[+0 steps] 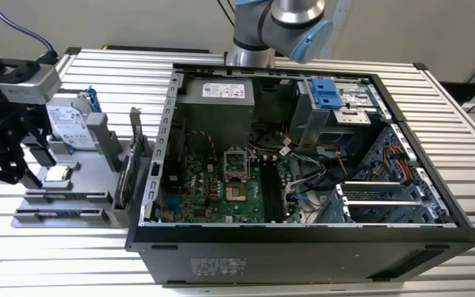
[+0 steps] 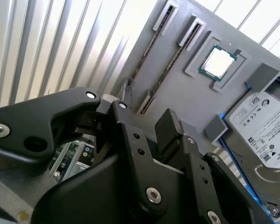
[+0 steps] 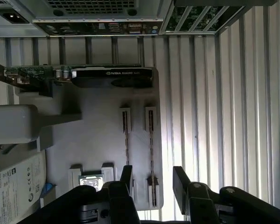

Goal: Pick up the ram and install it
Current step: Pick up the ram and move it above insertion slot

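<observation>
Fingers apart, the end effector (image 3: 152, 171) straddles what looks like the ram (image 3: 150, 140), slotted in the tray (image 1: 89, 179) at the computer case's (image 1: 303, 253) nine o'clock in the exterior view. A skewed descent could strike its holder.

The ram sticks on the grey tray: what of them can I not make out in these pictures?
1. First wrist view: the ram sticks stand edge-on in the grey tray, so chips and label are hidden.
2. Second wrist view: the open tool covers the ends nearest it.
3. Exterior view: the sticks are too small for detail.
</observation>
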Robot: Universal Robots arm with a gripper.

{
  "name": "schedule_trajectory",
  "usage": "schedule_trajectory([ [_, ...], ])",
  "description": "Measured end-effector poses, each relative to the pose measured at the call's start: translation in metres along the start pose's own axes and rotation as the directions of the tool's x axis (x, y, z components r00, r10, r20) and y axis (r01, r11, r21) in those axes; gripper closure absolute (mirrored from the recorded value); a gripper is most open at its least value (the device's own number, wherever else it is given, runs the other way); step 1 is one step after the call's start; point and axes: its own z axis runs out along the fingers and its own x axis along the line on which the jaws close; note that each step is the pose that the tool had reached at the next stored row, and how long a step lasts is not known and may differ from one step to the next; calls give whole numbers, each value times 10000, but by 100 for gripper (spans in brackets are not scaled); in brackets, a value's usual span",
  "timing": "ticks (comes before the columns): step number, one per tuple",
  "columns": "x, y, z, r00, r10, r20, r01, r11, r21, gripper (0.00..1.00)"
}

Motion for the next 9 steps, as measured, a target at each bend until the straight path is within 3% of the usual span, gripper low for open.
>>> schedule_trajectory([
  [9, 6, -7, 110, 9999, -158, -5, 158, 9999, -24, 0],
])
